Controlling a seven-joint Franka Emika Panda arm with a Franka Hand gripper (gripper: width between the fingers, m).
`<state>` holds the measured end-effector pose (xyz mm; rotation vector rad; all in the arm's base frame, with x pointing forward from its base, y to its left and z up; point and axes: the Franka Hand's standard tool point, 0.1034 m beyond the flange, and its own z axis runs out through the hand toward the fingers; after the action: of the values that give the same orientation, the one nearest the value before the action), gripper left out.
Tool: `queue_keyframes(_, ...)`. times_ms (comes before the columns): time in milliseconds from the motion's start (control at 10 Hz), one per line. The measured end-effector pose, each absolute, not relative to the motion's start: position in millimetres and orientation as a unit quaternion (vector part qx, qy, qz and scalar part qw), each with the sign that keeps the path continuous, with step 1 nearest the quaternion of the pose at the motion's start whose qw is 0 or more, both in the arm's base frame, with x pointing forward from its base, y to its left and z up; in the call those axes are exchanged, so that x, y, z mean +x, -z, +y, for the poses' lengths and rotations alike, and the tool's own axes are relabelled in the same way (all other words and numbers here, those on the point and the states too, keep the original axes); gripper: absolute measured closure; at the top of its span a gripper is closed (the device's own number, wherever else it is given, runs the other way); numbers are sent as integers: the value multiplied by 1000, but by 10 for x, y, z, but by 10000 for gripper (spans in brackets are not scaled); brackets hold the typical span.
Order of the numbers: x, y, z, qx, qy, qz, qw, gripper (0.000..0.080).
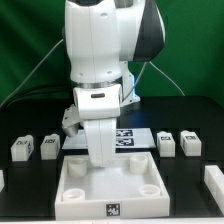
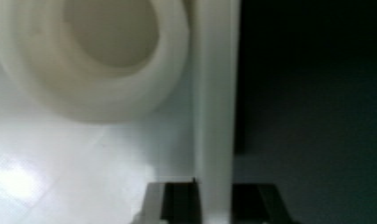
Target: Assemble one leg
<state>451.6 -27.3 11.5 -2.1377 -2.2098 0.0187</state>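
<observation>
Four small white legs with tags stand on the black table in the exterior view: two on its left (image 1: 22, 148) (image 1: 48, 147) and two on its right (image 1: 167, 143) (image 1: 190, 144). My gripper (image 1: 100, 166) is down on the far rim of the large white square piece (image 1: 112, 190), away from all the legs. In the wrist view the dark fingers (image 2: 181, 202) sit on either side of that piece's upright rim wall (image 2: 217, 110), shut against it, with my gripper (image 2: 217, 202) straddling the wall. A round corner hole (image 2: 100, 50) lies beside the wall.
The marker board (image 1: 133, 138) lies behind the square piece, partly hidden by the arm. A white block (image 1: 214, 181) sits at the exterior view's right edge, and another white bit (image 1: 2, 180) at its left edge. Cables hang behind the arm.
</observation>
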Motion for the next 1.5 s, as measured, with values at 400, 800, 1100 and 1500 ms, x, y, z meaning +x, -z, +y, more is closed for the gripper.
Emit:
queue_keyframes(400,4622,-129,-115,-692,2,-721,33,739)
queue_keyframes(800,4893,-119,434,-698,25,-714,40,739)
queue_keyframes(1100,4961,-112,599,-714,23,-698,48,739)
queue_keyframes(1500,4961,-111,597,-717,19,-695,51,739)
